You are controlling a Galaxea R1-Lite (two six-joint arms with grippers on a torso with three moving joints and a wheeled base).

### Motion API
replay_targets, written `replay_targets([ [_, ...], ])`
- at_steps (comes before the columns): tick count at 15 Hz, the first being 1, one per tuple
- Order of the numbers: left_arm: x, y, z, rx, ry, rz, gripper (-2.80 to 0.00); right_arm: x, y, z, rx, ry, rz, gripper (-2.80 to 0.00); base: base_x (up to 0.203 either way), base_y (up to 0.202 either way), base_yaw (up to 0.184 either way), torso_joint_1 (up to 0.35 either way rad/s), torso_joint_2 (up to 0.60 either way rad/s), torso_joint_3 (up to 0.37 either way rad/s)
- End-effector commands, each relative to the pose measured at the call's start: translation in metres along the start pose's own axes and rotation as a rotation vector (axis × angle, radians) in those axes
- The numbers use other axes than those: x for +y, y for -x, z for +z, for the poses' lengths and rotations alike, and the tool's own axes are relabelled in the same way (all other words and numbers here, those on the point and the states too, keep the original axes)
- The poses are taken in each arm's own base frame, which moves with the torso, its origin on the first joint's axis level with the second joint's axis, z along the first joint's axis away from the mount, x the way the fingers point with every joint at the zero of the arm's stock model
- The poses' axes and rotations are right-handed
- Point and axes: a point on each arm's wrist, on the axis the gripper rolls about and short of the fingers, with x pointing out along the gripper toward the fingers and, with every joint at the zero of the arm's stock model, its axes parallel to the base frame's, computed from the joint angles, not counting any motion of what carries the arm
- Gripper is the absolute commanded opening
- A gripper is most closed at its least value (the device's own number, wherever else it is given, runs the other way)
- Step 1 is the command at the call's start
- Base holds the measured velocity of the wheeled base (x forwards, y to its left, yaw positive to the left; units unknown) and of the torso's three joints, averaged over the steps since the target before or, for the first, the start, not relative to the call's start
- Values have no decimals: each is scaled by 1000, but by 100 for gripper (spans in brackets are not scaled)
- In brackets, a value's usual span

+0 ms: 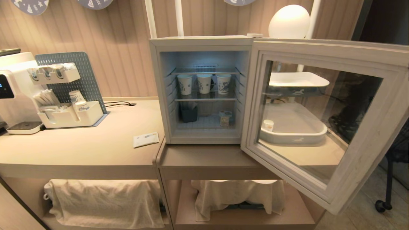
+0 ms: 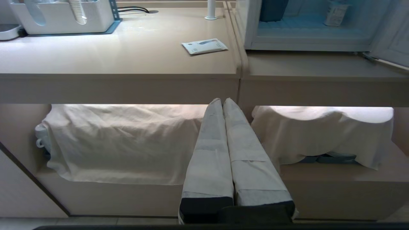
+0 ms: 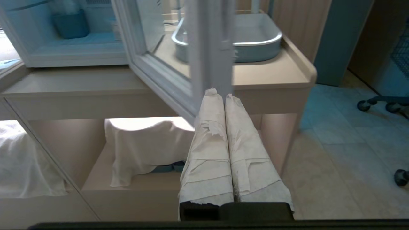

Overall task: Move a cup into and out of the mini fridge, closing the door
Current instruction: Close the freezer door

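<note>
The mini fridge (image 1: pixel 201 43) stands on the counter with its door (image 1: pixel 377 127) swung wide to the right. Through the door's glass I see the cup (image 1: pixel 268 125), a tiny white tub standing in a grey tray (image 1: pixel 297 138) on the counter behind the door. Neither gripper shows in the head view. My left gripper (image 2: pixel 222 101) is shut and empty, hanging low before the counter's front edge, left of the fridge (image 2: pixel 306 44). My right gripper (image 3: pixel 220 92) is also shut and empty, low beneath the open door (image 3: pixel 166 83).
Three tall paper cups (image 1: pixel 204 83) line the fridge's lower shelf; a dark box (image 1: pixel 188 114) and a small printed pot (image 1: pixel 225 118) sit on its floor. A coffee machine (image 1: pixel 12 92), an organiser (image 1: pixel 68 115) and a flat packet (image 1: pixel 146 139) lie at left. Cloths (image 1: pixel 105 201) cover the shelves below.
</note>
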Motion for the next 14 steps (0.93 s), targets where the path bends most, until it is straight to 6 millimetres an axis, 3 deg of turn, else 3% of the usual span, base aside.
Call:
replay_targets([
  [1,0,0,0,2,0,1,-280,0,0,0,2,0,0,-280,0,-192,0,6,-2,7],
  [8,0,0,0,2,0,1,-280,0,0,0,6,2,0,-280,0,-192,1,1,1,3],
  [11,0,0,0,2,2,1,-280,0,1,0,24,2,-1,-280,0,-61,-5,2,4,2],
  [14,0,0,0,2,0,1,-280,0,4,29,74,-38,3,-280,0,0,0,0,0,0],
])
